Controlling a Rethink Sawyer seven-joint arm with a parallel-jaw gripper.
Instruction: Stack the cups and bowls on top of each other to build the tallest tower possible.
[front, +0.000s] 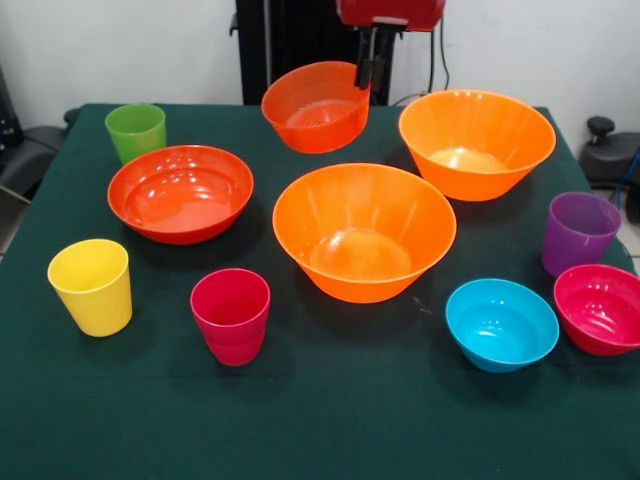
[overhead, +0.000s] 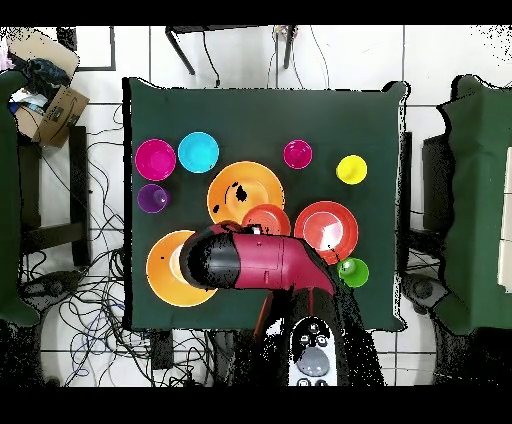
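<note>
My gripper (front: 367, 70) is shut on the right rim of the small red-orange bowl (front: 315, 105), which hangs tilted above the table's far side. In the overhead view this bowl (overhead: 266, 218) overlaps the edge of a large orange bowl (overhead: 245, 190), the one at the table's centre (front: 363, 232). The second large orange bowl (front: 476, 143) sits far right. A wide shallow red-orange bowl (front: 180, 193) is on the left. Green (front: 135, 130), yellow (front: 92, 285), crimson-pink (front: 231, 313) and purple (front: 579, 232) cups stand apart. No tower is in view.
A blue bowl (front: 501, 323) and a magenta bowl (front: 600, 308) sit side by side at the near right. My arm (overhead: 265, 262) covers part of the table in the overhead view. Chairs and cables surround the green table (front: 330, 420).
</note>
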